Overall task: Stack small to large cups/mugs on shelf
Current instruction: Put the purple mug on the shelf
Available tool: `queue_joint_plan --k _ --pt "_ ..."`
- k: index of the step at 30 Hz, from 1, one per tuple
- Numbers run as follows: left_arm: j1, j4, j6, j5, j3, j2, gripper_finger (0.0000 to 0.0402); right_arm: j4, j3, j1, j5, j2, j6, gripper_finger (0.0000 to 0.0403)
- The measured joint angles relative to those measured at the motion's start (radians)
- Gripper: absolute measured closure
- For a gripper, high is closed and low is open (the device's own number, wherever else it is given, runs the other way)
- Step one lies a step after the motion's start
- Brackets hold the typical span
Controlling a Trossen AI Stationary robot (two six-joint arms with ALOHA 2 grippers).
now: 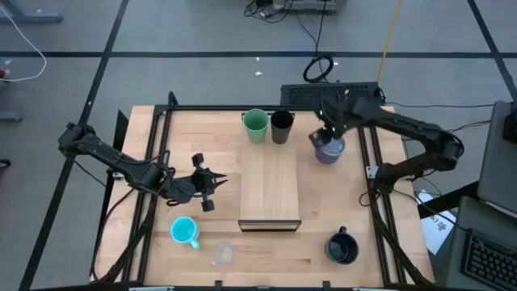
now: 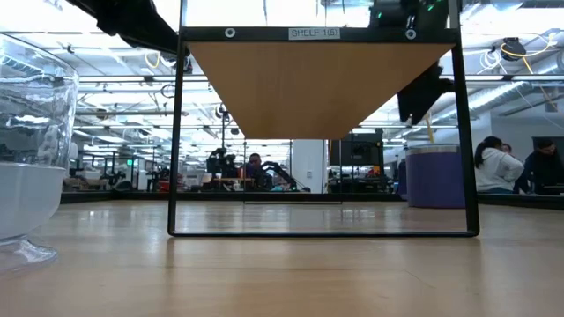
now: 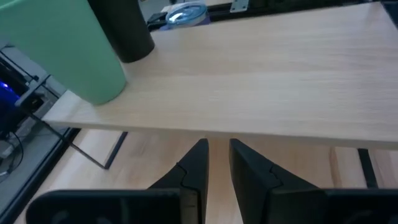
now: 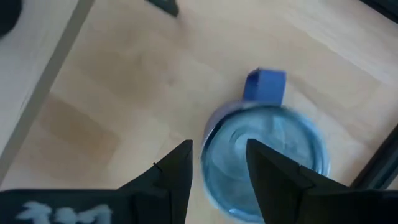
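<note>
- The long rectangular light-wood shelf point(image 1: 271, 190) with a dark front edge stands raised over the middle of the pale wooden worktop point(image 1: 153, 259).
- At the shelf's far end a green plastic cup point(image 1: 256, 125) and a slim black tumbler point(image 1: 281, 126) stand upright side by side, just beside each other, the green one on the left.
- The lavender-grey handled mug point(image 1: 328, 150) stands upright on the worktop to the right of the shelf, near its far end.
- The right gripper point(image 4: 217, 165) sits over this mug; its jaws are partly open and hang above the near part of the rim. They do not press the wall.
- The wide black mug point(image 1: 342, 247) stands on the worktop near the front right corner, well apart from the shelf.
- The cyan handled mug point(image 1: 185, 232) stands on the worktop at the front left, and the small clear glass point(image 1: 223, 254) is just beside it, nearer the front edge.
- The left gripper point(image 3: 217, 162) hangs over the worktop left of the shelf, facing its long side; its jaws stand a narrow gap apart and hold nothing.
</note>
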Motion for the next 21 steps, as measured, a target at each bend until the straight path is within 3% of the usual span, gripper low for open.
queue_joint_plan --k 7,12,21 --pt "0.0 0.018 0.026 0.0 0.0 0.0 0.0336 -0.056 0.159 -0.156 -0.1 0.178 -0.172 0.0259" --pt "0.0 0.018 0.025 0.0 0.0 0.0 0.0336 -0.171 0.274 -0.198 -0.1 0.316 -0.261 0.0259" --pt "0.0 0.017 0.024 0.031 0.0 0.0 0.0336 -0.2 0.286 -0.203 -0.097 0.415 -0.359 0.0247"
